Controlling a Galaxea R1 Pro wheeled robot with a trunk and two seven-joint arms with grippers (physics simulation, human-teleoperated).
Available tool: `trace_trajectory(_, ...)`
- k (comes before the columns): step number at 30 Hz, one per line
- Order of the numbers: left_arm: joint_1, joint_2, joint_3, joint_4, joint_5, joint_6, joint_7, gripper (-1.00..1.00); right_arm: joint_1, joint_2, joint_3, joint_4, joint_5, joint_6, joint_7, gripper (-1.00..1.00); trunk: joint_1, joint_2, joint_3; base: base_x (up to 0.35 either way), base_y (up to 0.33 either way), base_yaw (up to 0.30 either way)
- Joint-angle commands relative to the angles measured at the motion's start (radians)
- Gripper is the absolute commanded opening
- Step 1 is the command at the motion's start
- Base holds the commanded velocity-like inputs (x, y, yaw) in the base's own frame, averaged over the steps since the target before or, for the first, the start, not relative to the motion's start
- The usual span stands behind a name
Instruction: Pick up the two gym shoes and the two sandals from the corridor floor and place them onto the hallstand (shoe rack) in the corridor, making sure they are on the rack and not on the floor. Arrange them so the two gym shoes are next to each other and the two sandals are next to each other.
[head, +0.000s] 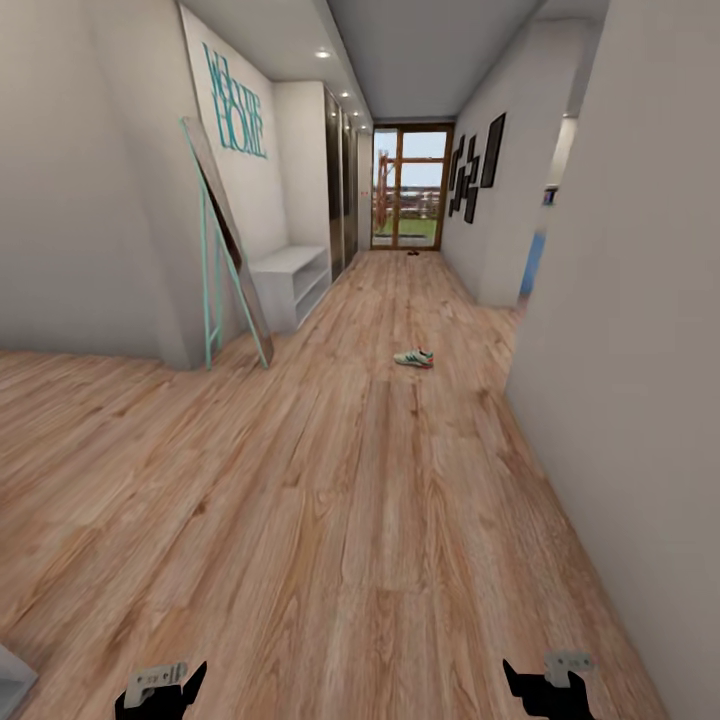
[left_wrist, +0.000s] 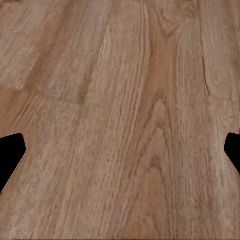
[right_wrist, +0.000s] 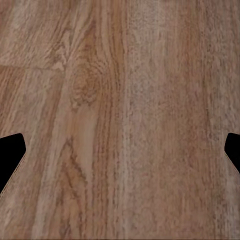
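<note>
My left pincer (head: 160, 688) and right pincer (head: 548, 685) hang wide apart and empty over the corridor floor (head: 330, 520). One gym shoe (head: 413, 358) lies on the planks far ahead, mid-corridor.

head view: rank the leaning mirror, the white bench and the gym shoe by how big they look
1. leaning mirror, tallest in the picture.
2. white bench, clearly smaller in the picture.
3. gym shoe, tiny on the corridor floor.
All three stand far off at different depths, so this ranks looks, not true size.
</note>
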Motion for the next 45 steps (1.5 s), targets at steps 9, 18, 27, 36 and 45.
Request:
trace_trajectory(9,-0.001,0.001,0.002,0.001,0.011,0.001,-0.010,1.00,-0.001,0.000,-0.009,0.001,0.009,-0.003,0.004,1.00,0.000,0.000,-0.001,0.336,0.000,0.000)
trace_trajectory(18,-0.001,0.001,0.002,0.001,0.011,0.001,-0.010,1.00,-0.001,0.000,-0.009,0.001,0.009,-0.003,0.004,1.00,0.000,0.000,-0.001,0.336,0.000,0.000)
trace_trajectory(27,-0.001,0.001,0.002,0.001,0.011,0.000,-0.010,1.00,-0.001,0.000,-0.009,0.001,0.009,-0.002,0.004,1.00,0.000,0.000,-0.001,0.336,0.000,0.000)
trace_trajectory(36,-0.001,0.001,0.002,0.002,0.011,0.000,-0.010,1.00,-0.001,0.000,-0.009,0.001,0.009,-0.003,0.004,1.00,0.000,0.000,-0.001,0.336,0.000,0.000)
trace_trajectory(45,-0.001,0.001,0.002,0.002,0.011,0.000,-0.010,1.00,-0.001,0.000,-0.009,0.001,0.009,-0.002,0.004,1.00,0.000,0.000,-0.001,0.336,0.052,0.000)
